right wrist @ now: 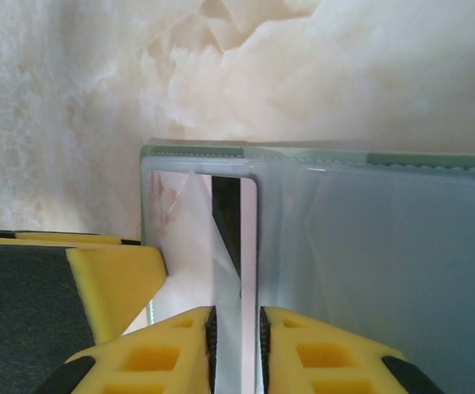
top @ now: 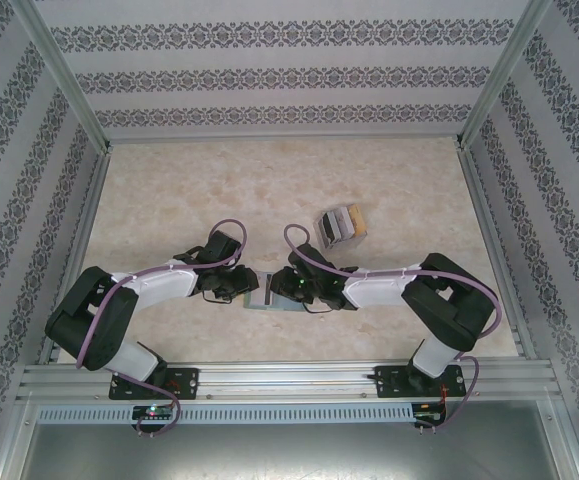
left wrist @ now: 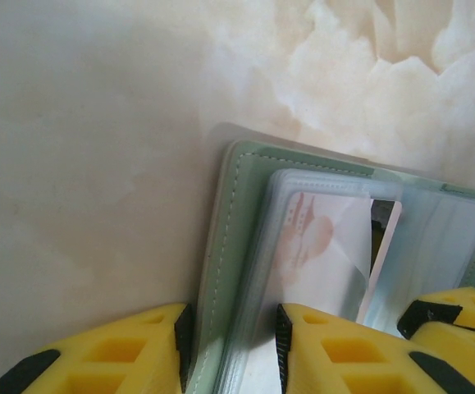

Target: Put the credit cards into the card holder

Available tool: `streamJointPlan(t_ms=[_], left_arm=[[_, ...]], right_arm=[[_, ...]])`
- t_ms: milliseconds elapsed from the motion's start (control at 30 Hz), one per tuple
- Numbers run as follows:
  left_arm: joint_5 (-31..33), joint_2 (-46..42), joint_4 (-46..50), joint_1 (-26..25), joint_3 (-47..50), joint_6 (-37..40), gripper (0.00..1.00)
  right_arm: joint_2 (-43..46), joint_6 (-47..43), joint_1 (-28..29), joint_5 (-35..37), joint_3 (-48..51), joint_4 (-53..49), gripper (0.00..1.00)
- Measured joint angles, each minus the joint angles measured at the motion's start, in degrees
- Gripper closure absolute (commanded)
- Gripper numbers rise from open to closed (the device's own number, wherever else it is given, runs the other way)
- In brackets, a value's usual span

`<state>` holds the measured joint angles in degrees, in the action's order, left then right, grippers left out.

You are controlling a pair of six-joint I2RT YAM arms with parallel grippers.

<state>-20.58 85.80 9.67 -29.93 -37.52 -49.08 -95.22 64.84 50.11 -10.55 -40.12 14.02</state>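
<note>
Card holder [left wrist: 225, 246] (one, sage-green) in part-open left claw [left wrist: 230, 345], no credit card in part-open right claw [right wrist: 237, 349].

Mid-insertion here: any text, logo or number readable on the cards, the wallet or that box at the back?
No text can be read in any view.
Sleeved card inside the card holder: faint reddish print, too blurred to read.
Card below the right pincer: flat in the sleeve, nothing legible.
Clear box: too small to read.
</note>
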Motion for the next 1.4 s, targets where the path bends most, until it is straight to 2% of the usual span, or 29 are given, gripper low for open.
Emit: streamJointPlan(t_ms=[300,433,500,733,867,1000,1167,1400], left_arm=[[0.0,0.0,-0.1,0.0,0.0,0.0,0.65],[0.0,0.0,-0.1,0.0,0.0,0.0,0.64],[0.0,0.0,-0.1,0.0,0.0,0.0,0.6],[2.2,-1.6,0.2,-0.4,-0.9,0.3,0.47],[5.1,-2.3,4.1,-0.4,-5.4,1.6,0.43],[5.8,-1.3,5.4,-0.4,-12.7,3.4,0.41],[3.7,5.8,5.1,-0.4,-20.9,4.5,0.4],[-1.5,17.8,5.0,-0.4,-28.8,4.5,0.38]], right_arm=[[-5.4,-0.7,0.0,-1.8,-4.2,-0.6,0.96],[-5.7,-0.8,0.0,-1.7,-4.8,-1.2,0.88],[-4.9,-1.2,0.0,-1.3,-4.6,-2.0,0.82],[7.8,-6.4,-4.4,1.0,-3.3,-10.8,0.7],[13.4,-14.8,-10.3,5.6,-7.7,-24.6,0.63],[14.8,-23.3,-16.1,12.8,-15.9,-36.3,0.62],[10.4,-31.7,-19.4,18.4,-25.3,-45.3,0.64],[-1.8,-38.6,-21.8,19.7,-33.3,-51.6,0.64]])
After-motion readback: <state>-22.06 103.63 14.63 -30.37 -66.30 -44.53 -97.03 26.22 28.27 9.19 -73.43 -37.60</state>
